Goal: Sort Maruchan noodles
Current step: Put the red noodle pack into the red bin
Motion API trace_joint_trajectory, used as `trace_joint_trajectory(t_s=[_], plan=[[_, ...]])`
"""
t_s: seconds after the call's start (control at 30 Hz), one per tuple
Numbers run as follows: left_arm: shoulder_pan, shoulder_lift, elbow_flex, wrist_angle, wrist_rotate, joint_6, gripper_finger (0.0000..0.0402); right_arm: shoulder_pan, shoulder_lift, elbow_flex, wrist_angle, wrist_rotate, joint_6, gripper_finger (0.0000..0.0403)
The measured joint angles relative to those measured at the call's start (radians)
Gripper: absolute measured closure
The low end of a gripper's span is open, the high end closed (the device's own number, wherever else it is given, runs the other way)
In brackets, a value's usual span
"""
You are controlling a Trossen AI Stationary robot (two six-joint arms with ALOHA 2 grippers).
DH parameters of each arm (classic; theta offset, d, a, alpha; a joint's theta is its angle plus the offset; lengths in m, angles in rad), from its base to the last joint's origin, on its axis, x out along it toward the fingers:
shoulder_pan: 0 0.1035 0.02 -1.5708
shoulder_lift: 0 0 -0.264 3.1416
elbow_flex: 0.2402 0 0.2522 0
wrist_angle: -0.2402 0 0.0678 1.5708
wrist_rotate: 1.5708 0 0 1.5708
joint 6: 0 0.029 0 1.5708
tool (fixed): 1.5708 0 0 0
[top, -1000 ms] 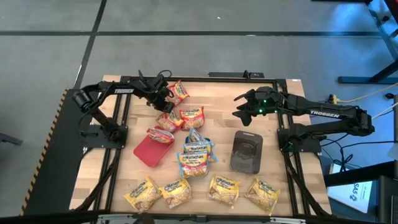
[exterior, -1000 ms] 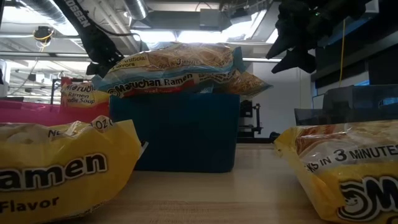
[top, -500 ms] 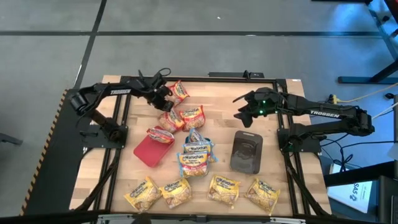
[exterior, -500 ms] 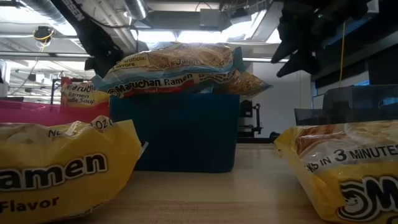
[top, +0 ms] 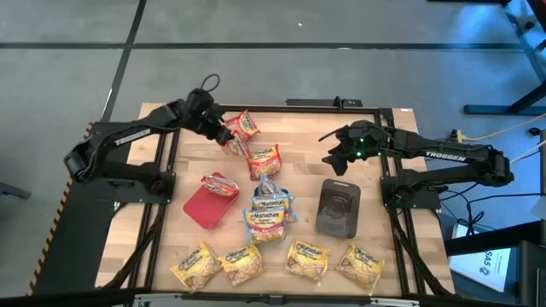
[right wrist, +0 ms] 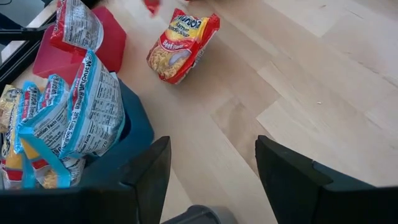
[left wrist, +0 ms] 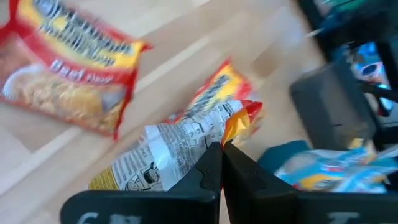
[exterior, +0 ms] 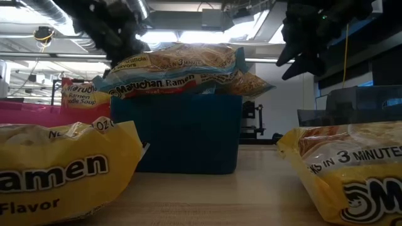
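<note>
My left gripper (top: 225,136) is over the table's far left part, shut on a red Maruchan packet (top: 233,144). Two more red packets lie flat on the wood, one (top: 244,125) beyond it and one (top: 263,159) nearer. A fourth red packet (top: 219,184) rests on the red tray (top: 203,211). Blue-edged packets (top: 267,209) are piled on the teal tray (right wrist: 135,132). Several yellow packets (top: 241,263) lie along the near edge. My right gripper (top: 329,159) hovers open over bare wood beyond the dark grey tray (top: 339,207). My left gripper pinches the red packet between its two shut fingers at a crinkled edge (left wrist: 200,144), the printed white back facing the wrist camera. The packet is lifted clear of the table and sticks out beyond the fingertips, its red and yellow corner (left wrist: 244,117) farthest out.
The trays and the packet pile fill the table's middle. Black frame rails run along the left and right sides (top: 394,183). Bare wood lies between the red packets and my right gripper, and on the far right part (top: 299,136).
My left gripper has risen and shifted toward the far edge, taking the red packet up off the table from beside the other red packet; the arm's elbow has swung outward. My right gripper has stayed open and nearly still.
</note>
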Motion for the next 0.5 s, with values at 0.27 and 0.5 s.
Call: trace_joint_trajectory(t_s=[0.27, 0.5], plan=[[-0.102, -0.140, 0.067, -0.029, 0.005, -0.055, 0.0401, 0.000, 0.001, 0.000, -0.003, 0.003, 0.000, 0.0173], [-0.264, -0.255, 0.123, -0.098, 0.002, -0.154, 0.0401, 0.000, 0.002, 0.000, -0.010, 0.003, 0.000, 0.0173]])
